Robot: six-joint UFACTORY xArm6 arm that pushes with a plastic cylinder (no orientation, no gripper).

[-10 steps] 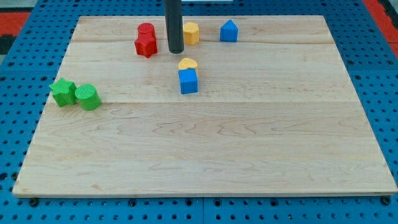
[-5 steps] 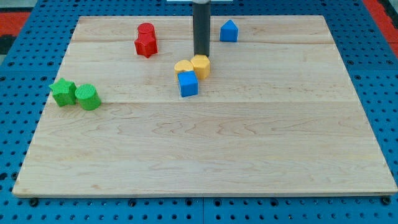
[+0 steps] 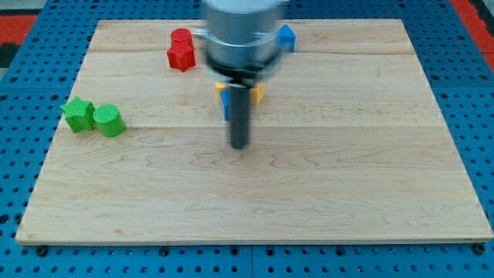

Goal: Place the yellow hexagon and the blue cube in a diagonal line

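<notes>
Yellow hexagon (image 3: 255,93) and blue cube (image 3: 224,104) sit close together just behind the rod, in the far-middle part of the tabletop (image 3: 347,177), and the arm's blurred body hides most of both. Only a sliver of each shows: a yellow edge to the right of the rod and a blue edge to its left, so I cannot tell whether they touch. A second yellow piece (image 3: 221,85) peeks out above the blue sliver; its shape is hidden.

My tip (image 3: 240,146) rests on bare wood just nearer than the pair, touching neither block. The end effector is a plain rod with nothing to open or close, so it holds nothing; it can only push.

From the slivers, the hexagon lies a little farther and to the right of the cube, which already suggests a slant. To finish well, I judge the tip should come round the cube's near-left side or the hexagon's far-right side and nudge gently, pressing through the block's middle so it slides without spinning. Short pushes are safer, since the other yellow piece is crowded in and could be dragged along.

Elsewhere, two red blocks (image 3: 181,49) sit far left, a blue block (image 3: 287,35) peeks out far right of the arm, and a green star (image 3: 78,113) and green cylinder (image 3: 109,120) rest touching at the left edge.
</notes>
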